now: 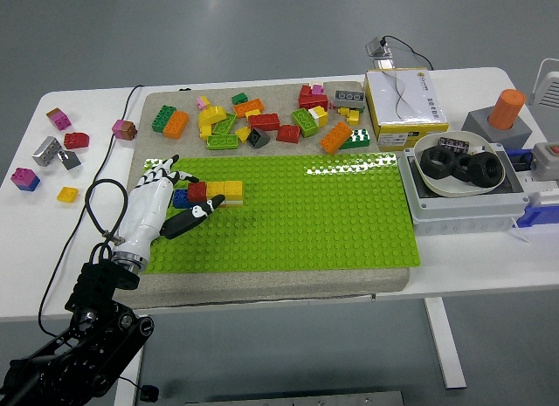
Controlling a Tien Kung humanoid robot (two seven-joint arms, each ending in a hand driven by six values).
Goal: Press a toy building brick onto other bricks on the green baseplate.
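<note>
The green baseplate [297, 209] lies on a beige mat in the middle of the table. Near its left end sits a short row of bricks: blue [181, 197], red [197, 190] and yellow [224, 190]. My left hand [162, 196] rests over the plate's left edge, fingers spread and holding nothing. Its fingertips [162, 168] point toward the far side, and its thumb [194, 216] lies just in front of the red brick. The right arm is out of sight.
Several loose bricks [262, 118] are scattered on the mat behind the plate. More small bricks [61, 144] lie at the far left. A yellow box [403, 105] and a grey box with a bowl of black rings [458, 166] stand at the right.
</note>
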